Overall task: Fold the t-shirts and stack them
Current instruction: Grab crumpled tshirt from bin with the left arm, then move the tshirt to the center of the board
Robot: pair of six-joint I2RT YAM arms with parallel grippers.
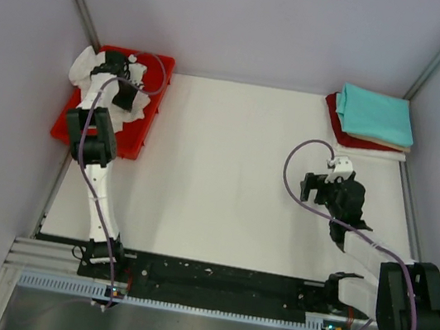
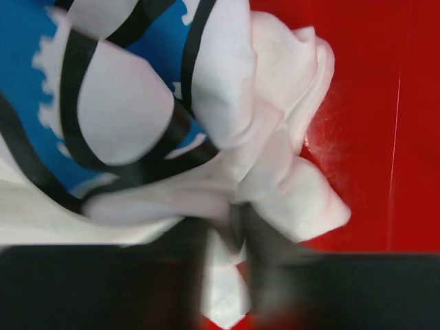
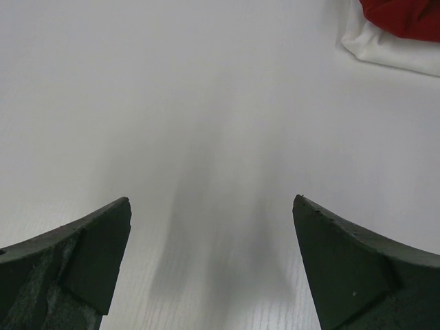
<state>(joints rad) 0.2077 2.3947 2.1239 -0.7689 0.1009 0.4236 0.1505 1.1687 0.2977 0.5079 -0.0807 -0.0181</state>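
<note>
A crumpled white t-shirt [image 1: 84, 68] with a blue-and-black print [image 2: 137, 117] lies in the red tray [image 1: 136, 139] at the far left. My left gripper [image 1: 123, 98] is down in the tray. In the left wrist view its blurred dark fingers [image 2: 275, 268] stand close together with a white fold pinched between them [image 2: 230, 234]. Folded t-shirts are stacked at the far right: teal [image 1: 374, 114] on top, cream [image 1: 382, 144] and dark red [image 1: 336, 121] beneath. My right gripper [image 1: 312, 188] hovers open over bare table [image 3: 212, 206], short of that stack.
The red tray floor [image 2: 385, 103] shows to the right of the shirt. White table [image 1: 227, 174] spreads between the arms. Grey walls close in at the left, back and right. A corner of the dark red shirt [image 3: 405, 17] and pale cloth [image 3: 385, 51] shows at the right wrist view's top right.
</note>
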